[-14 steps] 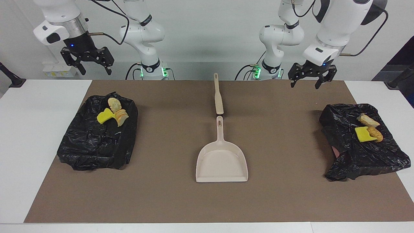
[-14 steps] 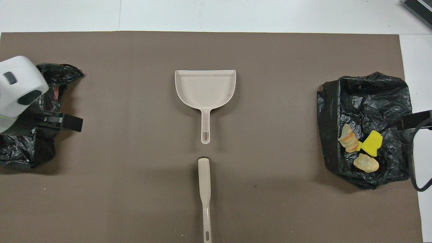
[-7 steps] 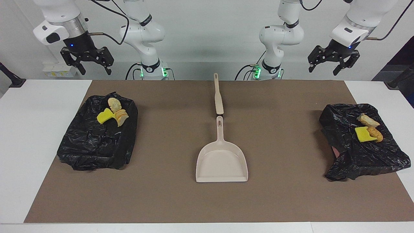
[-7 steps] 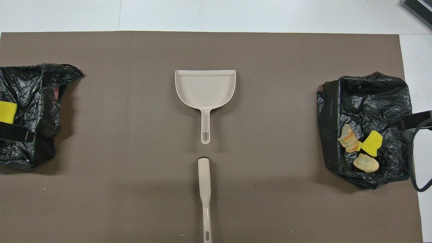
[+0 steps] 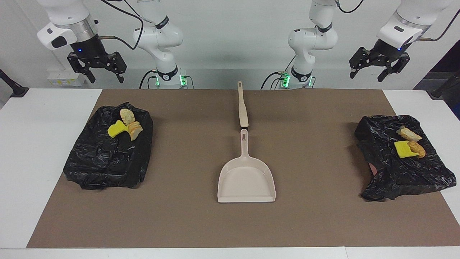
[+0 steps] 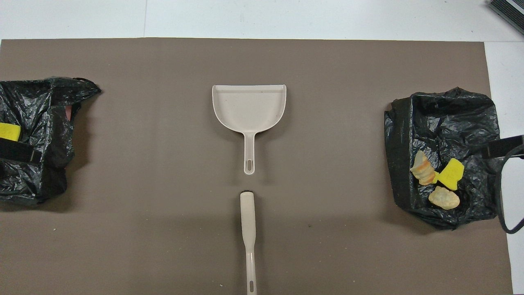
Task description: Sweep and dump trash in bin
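The trash lies in two black bag-lined bins. A yellow sponge wedge and two beige chunks [image 5: 126, 125] [image 6: 437, 180] rest in the bin [image 5: 104, 162] [image 6: 442, 119] at the right arm's end. A yellow wedge with tan chunks [image 5: 408, 144] sits in the bin [image 5: 402, 176] [image 6: 37, 106] at the left arm's end. My right gripper [image 5: 107, 77] hangs open and empty, high above the table edge near its bin. My left gripper [image 5: 366, 75] is open and empty, high up at its own end.
A beige dustpan [image 5: 246, 180] [image 6: 249, 106] lies flat mid-mat, handle toward the robots. A beige brush [image 5: 243, 108] [image 6: 248, 229] lies in line with it, nearer the robots. A brown mat [image 5: 187, 216] covers the white table [image 5: 32, 144].
My left gripper has risen and swung outward toward its own end of the table, uncovering its bin in the overhead view. The right arm has not moved.
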Robot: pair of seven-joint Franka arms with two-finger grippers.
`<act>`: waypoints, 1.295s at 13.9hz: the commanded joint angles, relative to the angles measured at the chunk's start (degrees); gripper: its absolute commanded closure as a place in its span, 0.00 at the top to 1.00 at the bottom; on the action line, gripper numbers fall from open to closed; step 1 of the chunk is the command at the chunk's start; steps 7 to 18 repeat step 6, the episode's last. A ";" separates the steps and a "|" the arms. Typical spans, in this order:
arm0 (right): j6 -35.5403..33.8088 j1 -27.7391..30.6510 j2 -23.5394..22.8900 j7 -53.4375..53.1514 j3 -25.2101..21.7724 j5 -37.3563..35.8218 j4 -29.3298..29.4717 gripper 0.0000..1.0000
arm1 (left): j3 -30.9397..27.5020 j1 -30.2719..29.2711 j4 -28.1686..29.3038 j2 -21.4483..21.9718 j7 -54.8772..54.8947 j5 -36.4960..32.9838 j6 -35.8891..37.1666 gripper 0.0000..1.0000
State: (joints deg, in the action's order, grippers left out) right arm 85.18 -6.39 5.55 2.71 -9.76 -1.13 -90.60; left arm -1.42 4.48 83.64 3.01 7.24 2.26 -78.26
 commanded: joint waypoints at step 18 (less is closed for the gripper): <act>-0.54 -0.46 1.57 1.69 -0.53 -0.89 -1.69 1.00 | 0.80 -0.87 1.35 1.21 0.05 -1.03 -0.84 1.00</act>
